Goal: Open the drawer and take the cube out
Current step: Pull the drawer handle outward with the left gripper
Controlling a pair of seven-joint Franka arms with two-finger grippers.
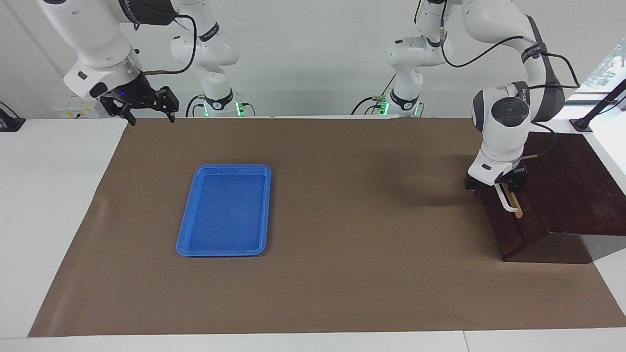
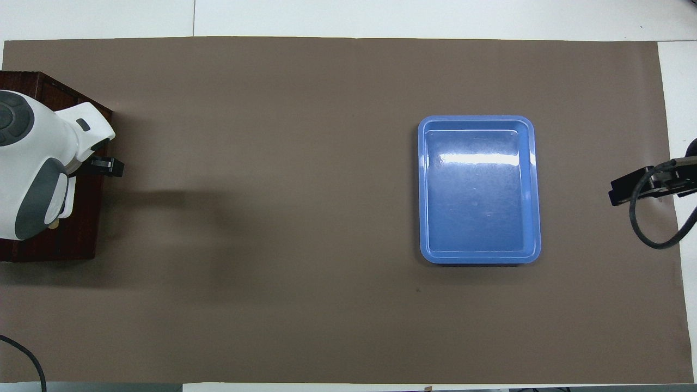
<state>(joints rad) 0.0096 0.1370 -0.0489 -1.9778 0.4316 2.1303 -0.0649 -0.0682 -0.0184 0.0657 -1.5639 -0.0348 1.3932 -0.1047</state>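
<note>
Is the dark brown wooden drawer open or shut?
Shut. The dark brown wooden drawer sits flush in its box; no pale inside shows.

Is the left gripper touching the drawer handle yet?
Cannot tell. In the facing view the left gripper sits over the drawer handle, hiding any contact or gap.
</note>
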